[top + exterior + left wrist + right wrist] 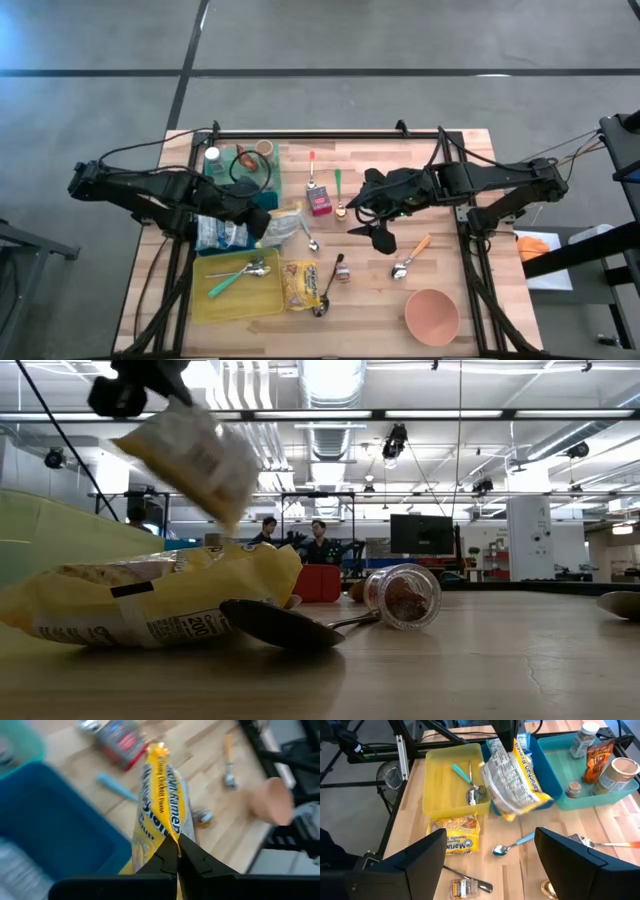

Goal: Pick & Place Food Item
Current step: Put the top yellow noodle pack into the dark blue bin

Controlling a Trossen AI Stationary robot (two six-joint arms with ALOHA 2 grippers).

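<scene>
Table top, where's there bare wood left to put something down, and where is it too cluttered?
Bare wood on the table lies between the black spoon and the pink bowl, and along the far edge right of the green spoon. It is crowded around the yellow tray, blue bin and teal bin, where the left hand holds the ramen packet.

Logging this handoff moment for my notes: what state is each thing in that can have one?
left gripper: shut on the ramen packet, lifted off the table
ramen packet: hanging in the air above the blue bin
right gripper: open, empty
second ramen packet: lying flat on the table
spice jar: lying on its side
yellow tray: holds a green-handled spoon
pink bowl: upright, empty
</scene>
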